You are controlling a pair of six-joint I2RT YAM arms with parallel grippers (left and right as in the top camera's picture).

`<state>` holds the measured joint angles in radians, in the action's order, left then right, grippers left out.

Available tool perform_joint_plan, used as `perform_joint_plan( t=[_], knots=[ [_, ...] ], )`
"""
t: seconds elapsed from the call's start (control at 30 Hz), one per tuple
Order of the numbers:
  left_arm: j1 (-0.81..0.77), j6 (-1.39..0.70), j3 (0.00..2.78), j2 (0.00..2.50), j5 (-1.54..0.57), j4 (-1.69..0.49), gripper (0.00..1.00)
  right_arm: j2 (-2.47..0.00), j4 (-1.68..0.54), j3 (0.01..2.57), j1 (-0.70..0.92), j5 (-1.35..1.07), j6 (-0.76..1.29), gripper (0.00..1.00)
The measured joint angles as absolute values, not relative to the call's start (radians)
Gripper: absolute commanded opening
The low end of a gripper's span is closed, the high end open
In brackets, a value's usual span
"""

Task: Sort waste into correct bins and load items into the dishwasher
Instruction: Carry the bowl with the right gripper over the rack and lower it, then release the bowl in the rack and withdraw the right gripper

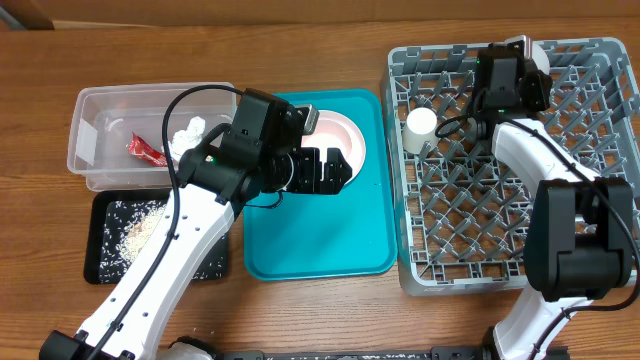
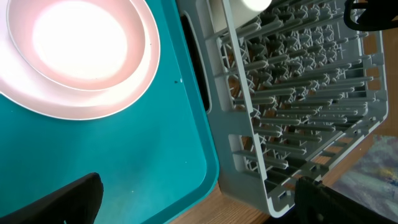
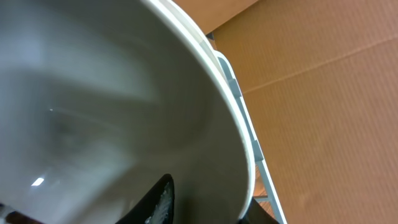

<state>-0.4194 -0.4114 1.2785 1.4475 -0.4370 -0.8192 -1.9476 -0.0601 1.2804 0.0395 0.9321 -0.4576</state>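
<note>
My left gripper [image 1: 325, 170] [image 2: 199, 200] hangs open and holds nothing, high over the teal tray, just in front of the round pale pink plate [image 1: 340, 138] [image 2: 81, 56]. At the grey dish rack's [image 1: 520, 210] [image 2: 298, 112] far edge, my right gripper [image 1: 515, 62] [image 3: 208, 202] straddles the rim of a white bowl [image 3: 93, 93] [image 1: 538, 55]. One finger is inside the bowl and one outside, with a gap to the wall. A small white cup [image 1: 421, 126] [image 2: 249, 5] stands at the rack's left side. The red wrapper [image 1: 147, 150] and white tissue [image 1: 190, 133] lie in the clear tub [image 1: 100, 172].
The teal serving tray [image 1: 300, 240] [image 2: 124, 162] sits between the bins and the rack, almost touching the rack's side. The black tray [image 1: 200, 265] in front of the tub holds rice grains [image 1: 140, 230]. Brown cardboard shows beyond the rack.
</note>
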Motion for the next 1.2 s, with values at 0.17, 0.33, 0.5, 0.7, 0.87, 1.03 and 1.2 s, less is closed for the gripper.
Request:
perform_joint_plan(
  t=[0.17, 0.33, 0.5, 0.7, 0.87, 1.03, 1.2],
  knots=[
    [-0.419, -0.411, 1.278, 1.448, -0.437, -0.819, 1.00, -1.926, -0.064, 1.279, 0.068, 0.931, -0.462, 0.29],
    [-0.419, -0.411, 1.278, 1.448, -0.437, -0.819, 1.00, -1.880, -0.110, 1.276, 0.123, 0.928, -0.465, 0.30],
    [-0.419, -0.411, 1.279, 1.448, -0.437, -0.819, 1.00, -1.856, -0.193, 1.275, 0.159, 0.923, -0.448, 0.30],
    [-0.419, -0.411, 1.279, 1.448, -0.437, -0.819, 1.00, -1.854, -0.262, 1.274, 0.178, 0.920, -0.411, 0.32],
    [-0.419, -0.411, 1.278, 1.448, -0.437, -0.819, 1.00, -1.840, -0.290, 1.270, 0.216, 0.920, -0.397, 0.34],
    [-0.419, -0.411, 1.279, 1.448, -0.437, -0.819, 1.00, -1.787, -0.314, 1.269, 0.268, 0.920, -0.393, 0.36],
    [-0.419, -0.411, 1.278, 1.448, -0.437, -0.819, 1.00, -1.733, -0.325, 1.269, 0.288, 0.917, -0.388, 0.36]
  ],
)
